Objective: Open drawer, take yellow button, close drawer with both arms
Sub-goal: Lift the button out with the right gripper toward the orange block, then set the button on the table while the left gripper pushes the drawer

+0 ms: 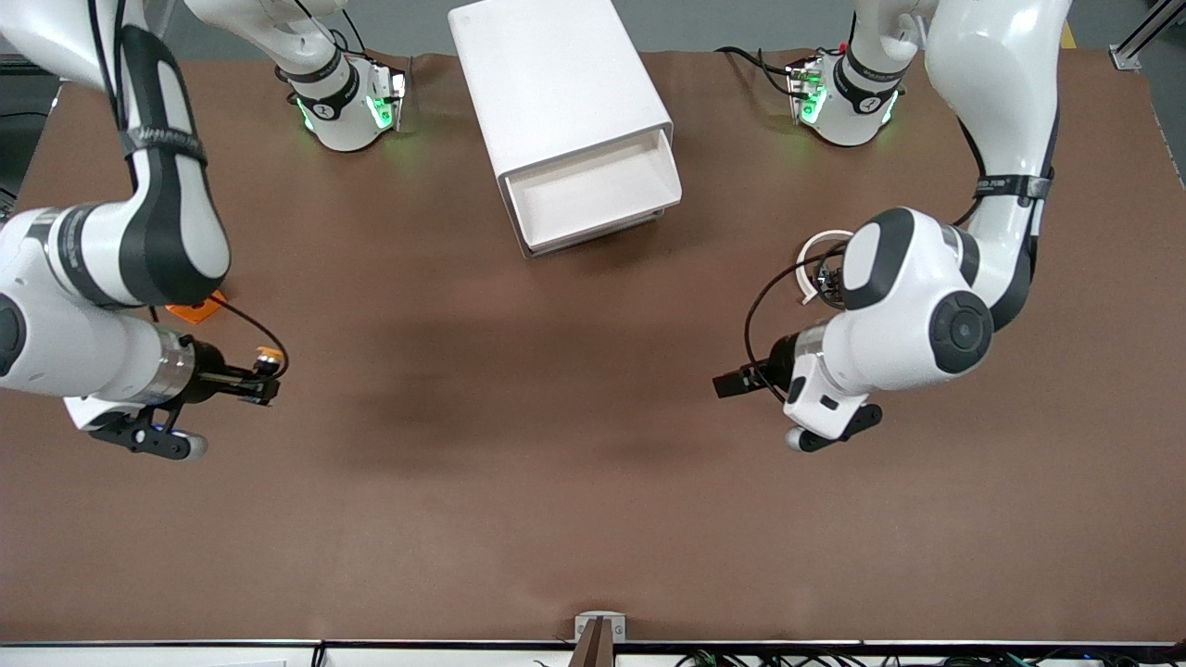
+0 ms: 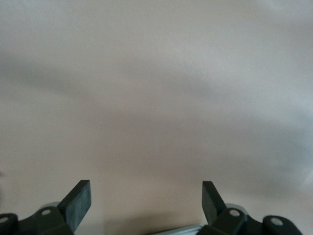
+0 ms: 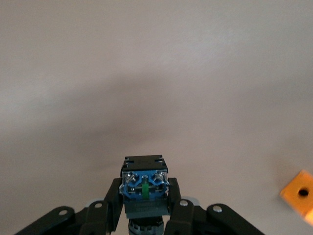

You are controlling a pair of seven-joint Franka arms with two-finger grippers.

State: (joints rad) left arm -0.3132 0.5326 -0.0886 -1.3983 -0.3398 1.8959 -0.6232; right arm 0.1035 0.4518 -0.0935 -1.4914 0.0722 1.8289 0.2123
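Note:
The button [image 1: 270, 356], with a yellow-orange cap, black body and blue base, is held in my right gripper [image 1: 262, 382], which is shut on it above the bare table toward the right arm's end. In the right wrist view the button's blue base [image 3: 144, 182] sits between the gripper's [image 3: 145, 190] black fingers. My left gripper [image 1: 726, 383] is open and empty over the table toward the left arm's end. The left wrist view shows its [image 2: 145, 197] fingers wide apart over bare brown surface. The white drawer cabinet [image 1: 556, 83] stands between the arm bases, and its drawer [image 1: 593, 190] is pulled out.
An orange block with a round hole [image 1: 196, 309] lies on the table, partly under the right arm; it also shows in the right wrist view [image 3: 299, 192]. Small black clip parts with a white arc [image 1: 823, 269] lie beside the left arm's elbow.

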